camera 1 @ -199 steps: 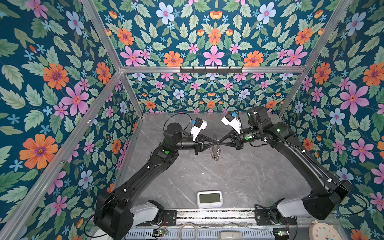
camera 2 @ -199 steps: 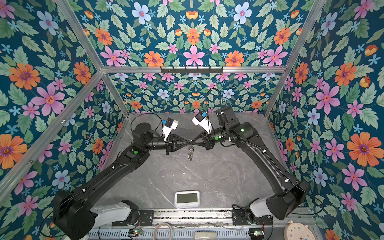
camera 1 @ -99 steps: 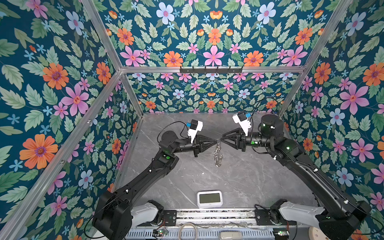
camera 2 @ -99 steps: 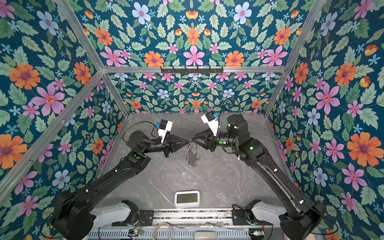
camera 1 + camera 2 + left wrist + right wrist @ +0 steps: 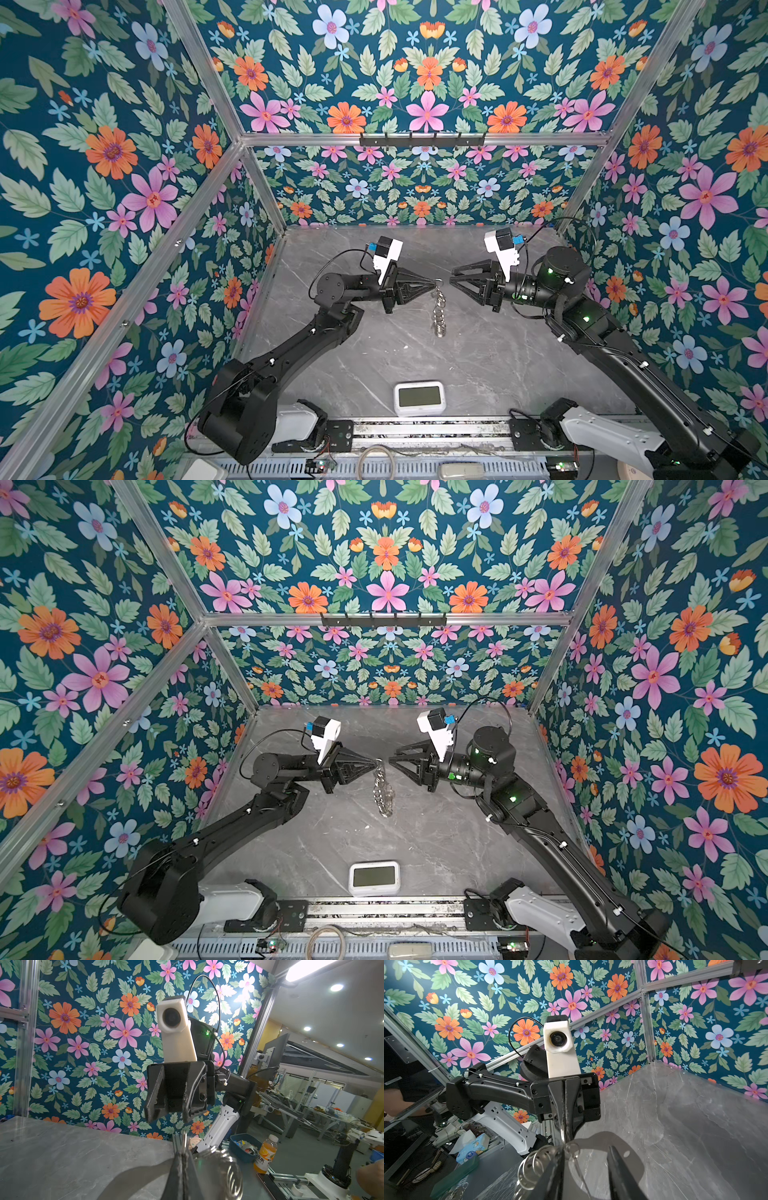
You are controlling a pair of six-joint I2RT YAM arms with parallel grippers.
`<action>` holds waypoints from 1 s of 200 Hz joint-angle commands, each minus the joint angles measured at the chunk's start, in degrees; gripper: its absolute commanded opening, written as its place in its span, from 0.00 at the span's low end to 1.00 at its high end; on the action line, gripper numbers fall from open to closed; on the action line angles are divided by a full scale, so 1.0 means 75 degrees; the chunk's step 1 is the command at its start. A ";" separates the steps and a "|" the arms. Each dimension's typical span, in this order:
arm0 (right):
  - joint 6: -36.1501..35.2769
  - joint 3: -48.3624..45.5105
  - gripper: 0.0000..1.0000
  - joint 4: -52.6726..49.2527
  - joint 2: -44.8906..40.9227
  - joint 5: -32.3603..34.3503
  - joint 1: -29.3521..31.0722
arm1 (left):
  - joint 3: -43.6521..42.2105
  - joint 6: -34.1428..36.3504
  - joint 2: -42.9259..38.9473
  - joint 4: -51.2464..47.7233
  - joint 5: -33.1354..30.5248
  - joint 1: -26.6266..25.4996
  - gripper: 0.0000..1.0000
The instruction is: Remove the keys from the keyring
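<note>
The left claw (image 5: 434, 285) is pinching shut on the top of the keyring (image 5: 439, 316), which is hanging down from it as a bunch of silver rings over the middle of the grey tabletop (image 5: 478, 357). Its lower end is hanging well clear of the surface. The right claw (image 5: 454, 279) is standing parted and empty just beside the top of the bunch, facing the left one. No loose key is lying anywhere on the tabletop, and the keys cannot be picked out from the rings in any view, so the job is looking barely begun — the ring is being held up, but pulling both keys off is probably all left to do. As for writing, the white clock (image 5: 419, 398) near the front edge is showing a blank screen. Beyond the enclosure, in the left wrist view, an orange drink bottle (image 5: 266, 1153) is showing "B水" on its label — nothing else is readable.
</note>
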 commanded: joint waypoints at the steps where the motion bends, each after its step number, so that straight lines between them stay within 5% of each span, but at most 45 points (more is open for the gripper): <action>1: 0.0359 0.0044 0.36 0.0738 0.0088 -0.0585 0.0023 | 0.0096 -0.0952 0.0150 0.1526 0.0092 0.0020 0.00; 103: 0.0123 0.0580 0.25 0.0453 0.0616 -0.0759 0.0607 | 0.0126 -0.1123 0.0293 0.1700 -0.0012 0.0032 0.00; 165: -0.0015 0.0681 0.00 0.0198 0.0629 -0.0323 0.0665 | 0.0126 -0.1083 0.0283 0.1620 -0.0025 0.0043 0.00; 188: -0.0281 0.1016 0.00 -0.0549 0.0697 -0.0024 0.0659 | 0.0206 -0.0921 0.0207 0.1038 -0.0025 0.0087 0.00; 200: -0.0545 0.1253 0.00 -0.1098 0.0745 0.0116 0.0661 | 0.0220 -0.0777 0.0130 0.0600 -0.0005 0.0165 0.14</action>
